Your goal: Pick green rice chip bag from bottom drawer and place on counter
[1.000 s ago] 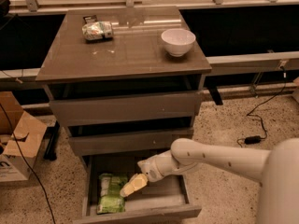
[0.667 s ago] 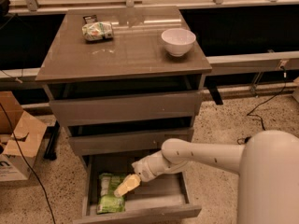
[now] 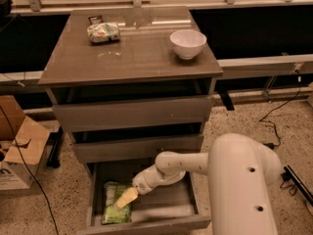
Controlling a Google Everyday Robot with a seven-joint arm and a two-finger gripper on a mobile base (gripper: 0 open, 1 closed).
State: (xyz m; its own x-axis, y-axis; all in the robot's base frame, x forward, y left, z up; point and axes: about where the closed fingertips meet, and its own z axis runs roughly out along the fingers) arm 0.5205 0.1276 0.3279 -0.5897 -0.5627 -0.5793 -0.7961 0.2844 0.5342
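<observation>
The green rice chip bag [image 3: 115, 213] lies flat at the left side of the open bottom drawer [image 3: 146, 225]. My gripper [image 3: 125, 198] reaches down into the drawer from the right, and its yellowish fingers lie right over the bag's middle. The counter [image 3: 132, 55] is the glossy grey-brown top of the cabinet, above the two shallower drawers.
A white bowl [image 3: 188, 43] stands at the counter's right. A small pale rolled packet [image 3: 103, 33] lies at its back left. A cardboard box [image 3: 17, 151] sits on the floor to the left. Cables [image 3: 281, 111] run over the floor at the right. My white arm [image 3: 239, 180] fills the lower right.
The view of the cabinet has not changed. My gripper has moved left and down inside the drawer, and is now over the green bag.
</observation>
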